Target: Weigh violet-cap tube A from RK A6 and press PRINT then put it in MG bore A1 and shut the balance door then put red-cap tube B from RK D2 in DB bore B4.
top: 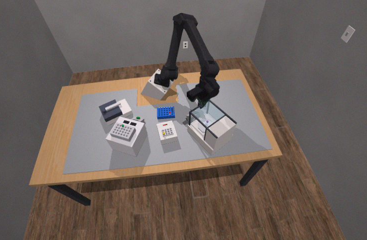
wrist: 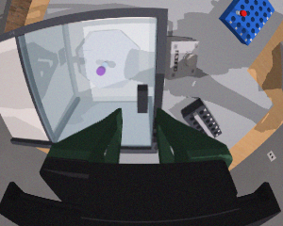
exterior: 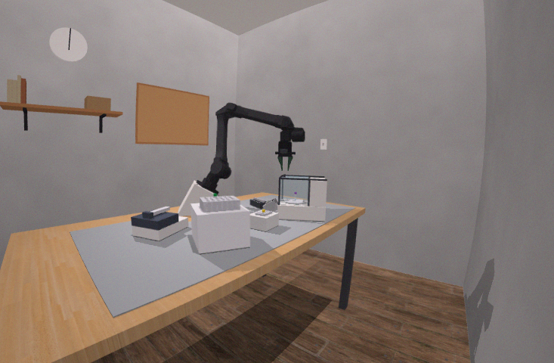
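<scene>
Tube A, violet cap (top: 207, 121) (exterior: 295, 193) (wrist: 101, 71), stands on the pale pan (wrist: 118, 44) inside the balance (top: 223, 130) (exterior: 317, 212). The balance's glass top door (wrist: 146, 61) looks shut, its black handle (wrist: 142, 99) near the front edge. My gripper (top: 201, 106) (exterior: 285, 169) (wrist: 139, 114) is partly open and empty, above the box, its fingertips either side of the handle in the wrist view. The sloping key panel (wrist: 183, 56) shows; no lit lamp can be made out. Tube B, red cap (top: 169, 112) (wrist: 243, 13), stands in the blue rack (top: 161, 116) (wrist: 247, 41).
The dark magnet block (wrist: 201, 119) lies near the balance's front. The dry block (top: 169, 140) (exterior: 264, 222) holds a yellow-capped tube (top: 163, 133). The mixer (top: 135, 141) (exterior: 221, 231) holds a green-capped tube (top: 122, 125). The spectrophotometer (top: 111, 113) (exterior: 154, 221) stands beyond it.
</scene>
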Motion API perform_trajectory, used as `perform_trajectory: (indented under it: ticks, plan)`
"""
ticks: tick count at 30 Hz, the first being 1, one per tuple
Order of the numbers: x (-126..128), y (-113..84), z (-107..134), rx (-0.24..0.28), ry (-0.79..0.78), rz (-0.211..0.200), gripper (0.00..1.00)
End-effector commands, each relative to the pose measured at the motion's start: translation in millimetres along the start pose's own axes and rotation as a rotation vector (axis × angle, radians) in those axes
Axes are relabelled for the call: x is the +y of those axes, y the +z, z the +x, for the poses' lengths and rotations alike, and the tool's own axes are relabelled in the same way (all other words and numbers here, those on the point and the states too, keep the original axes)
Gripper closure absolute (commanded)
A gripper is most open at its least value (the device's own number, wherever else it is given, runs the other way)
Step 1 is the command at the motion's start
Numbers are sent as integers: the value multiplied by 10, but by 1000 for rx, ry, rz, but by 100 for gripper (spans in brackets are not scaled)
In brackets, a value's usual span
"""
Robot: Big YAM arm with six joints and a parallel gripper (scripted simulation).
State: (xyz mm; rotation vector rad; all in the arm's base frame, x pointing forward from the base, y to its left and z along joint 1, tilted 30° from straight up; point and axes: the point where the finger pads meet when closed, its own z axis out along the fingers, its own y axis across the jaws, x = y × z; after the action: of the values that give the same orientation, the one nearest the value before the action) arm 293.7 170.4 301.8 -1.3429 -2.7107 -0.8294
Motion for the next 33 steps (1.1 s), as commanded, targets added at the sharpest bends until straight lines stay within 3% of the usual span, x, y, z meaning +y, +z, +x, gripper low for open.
perform_trajectory:
  ticks: [1,20,22,23,24,33]
  plan:
    - [144,-299,20,-14,-24,-47,70]
    - [131,-579,22,-15,-24,-45,70]
    - [131,-579,22,-15,-24,-45,70]
    - [36,-437,13,-3,-16,-9,70]
    - [25,-421,19,-1,-17,-5,70]
    - [74,-439,19,-6,-14,-19,70]
